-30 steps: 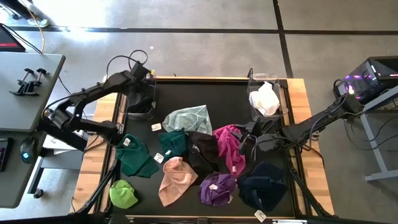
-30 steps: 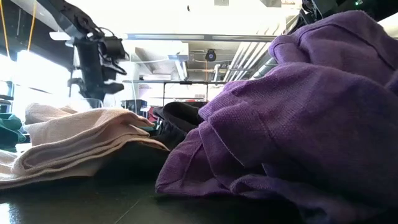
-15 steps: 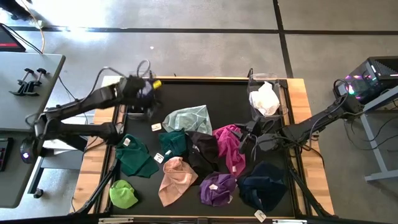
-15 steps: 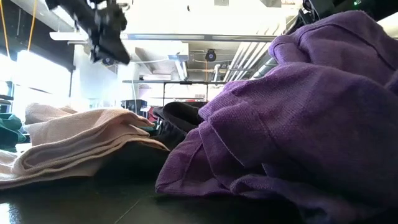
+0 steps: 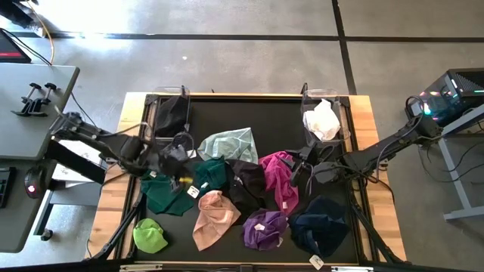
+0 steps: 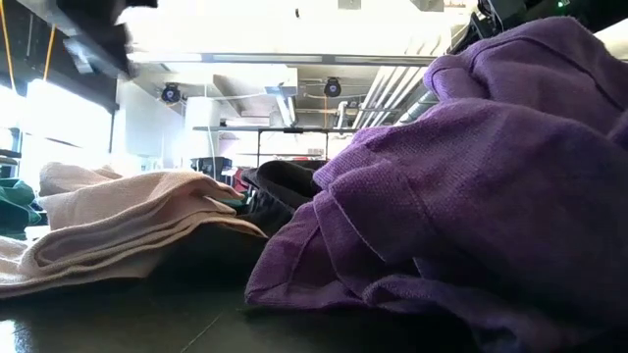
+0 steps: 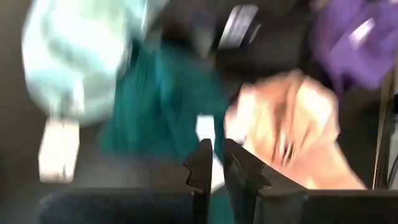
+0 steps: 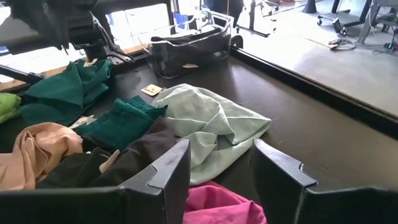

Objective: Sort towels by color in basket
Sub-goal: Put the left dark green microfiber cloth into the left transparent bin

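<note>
Several small towels lie bunched on the black table: pale mint, two dark green, black, magenta, peach, purple, navy and lime. My left gripper hovers, blurred, between the green towels; its fingers are almost together, over a white tag. My right gripper stands open just above the magenta towel's right edge. A black towel lies in the far-left basket, a white one in the far-right basket.
The two clear plastic baskets stand at the table's far corners. A raised black rim frames the table. The towels crowd the middle and near part; bare table lies between the baskets. A desk stands to the left.
My left arm has swung away from the far-left basket, first rising, then sweeping toward the near edge until its gripper hangs over the green towels; it is blurred with motion. The black towel stays in that basket. My right arm has kept still.
</note>
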